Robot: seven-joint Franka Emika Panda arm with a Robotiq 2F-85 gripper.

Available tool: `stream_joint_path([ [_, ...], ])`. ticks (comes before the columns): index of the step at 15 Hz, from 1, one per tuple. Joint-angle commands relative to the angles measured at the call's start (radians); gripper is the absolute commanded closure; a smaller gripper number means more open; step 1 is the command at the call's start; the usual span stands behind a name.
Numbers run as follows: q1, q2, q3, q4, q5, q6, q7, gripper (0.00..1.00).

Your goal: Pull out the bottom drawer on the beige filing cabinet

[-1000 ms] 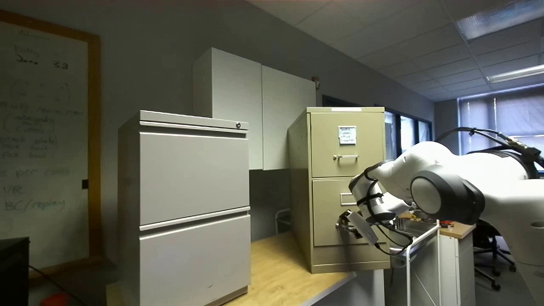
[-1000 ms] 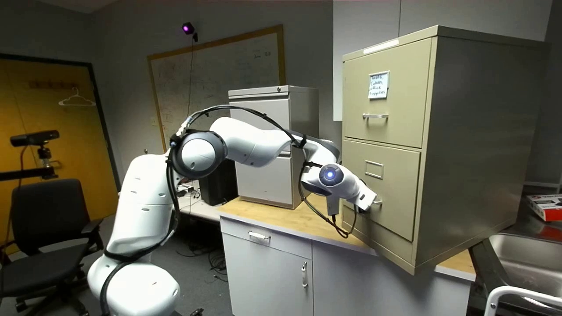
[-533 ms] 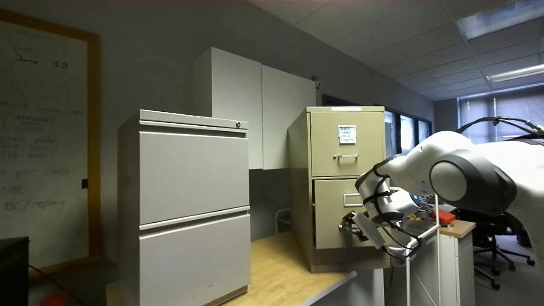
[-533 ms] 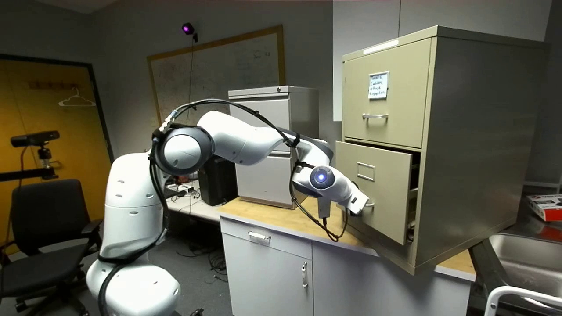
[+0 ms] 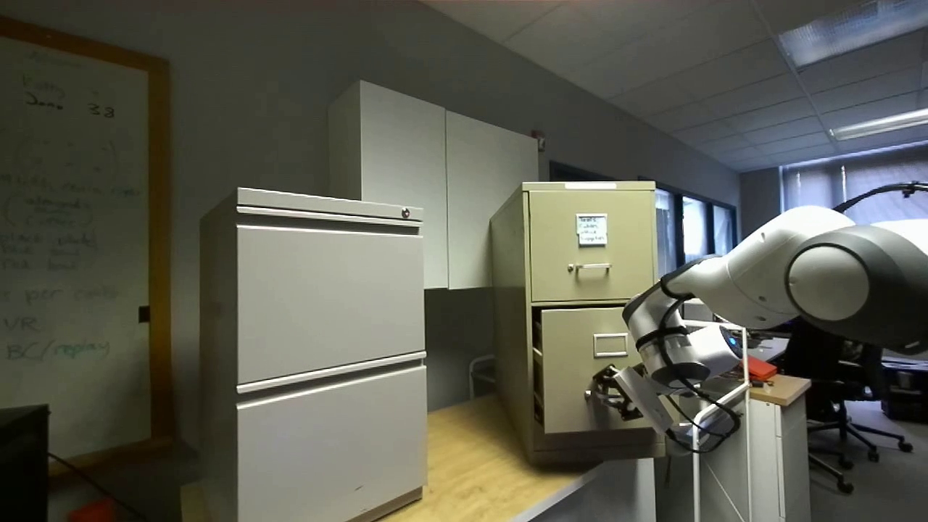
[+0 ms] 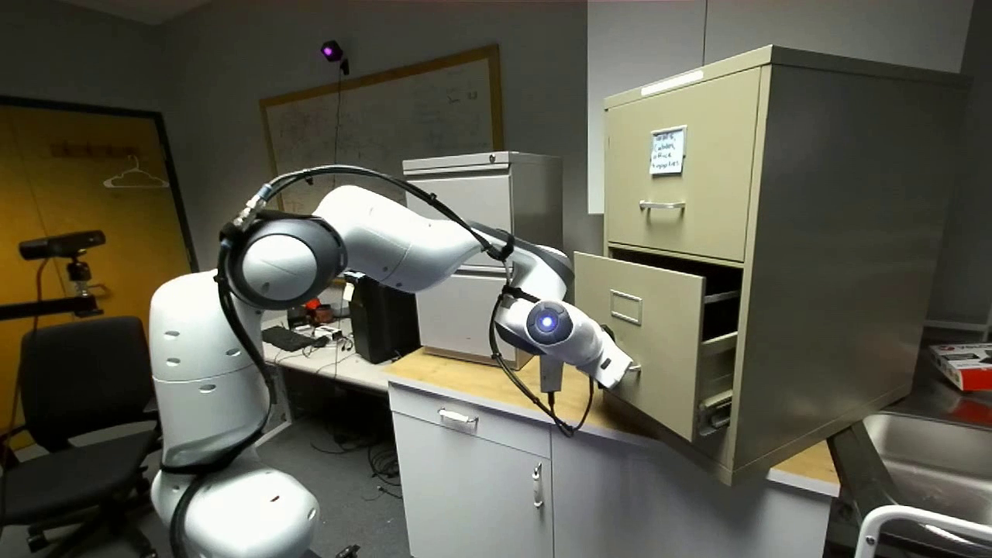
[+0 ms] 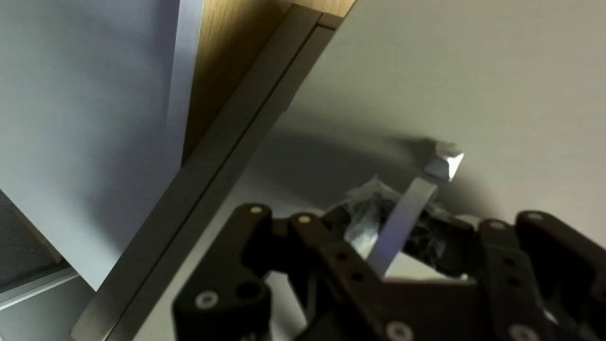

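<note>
Low in the beige filing cabinet (image 6: 790,256), the bottom drawer (image 6: 659,333) has come open.
Flush a second ago, it now juts partway, so the pull looks well under way, the gripper (image 7: 400,229) pinching its handle (image 7: 409,210).

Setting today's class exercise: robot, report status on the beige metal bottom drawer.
Black two-fingered gripper at silver metal handle, grip unclear. Beige metal bottom drawer partly out. No obstacle visible.

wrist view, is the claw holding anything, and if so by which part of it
The claw holds the bottom drawer by its metal handle. How tightly it grips can't be told.
</note>
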Motion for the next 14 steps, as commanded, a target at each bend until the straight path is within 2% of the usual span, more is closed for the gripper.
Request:
stream_joint_path([
  [1,0.045,-0.122,0.042,-0.195,-0.020,-0.011,0.022,0.99],
  [14,0.041,-0.347,0.104,-0.419,-0.033,0.086,0.019,0.99],
])
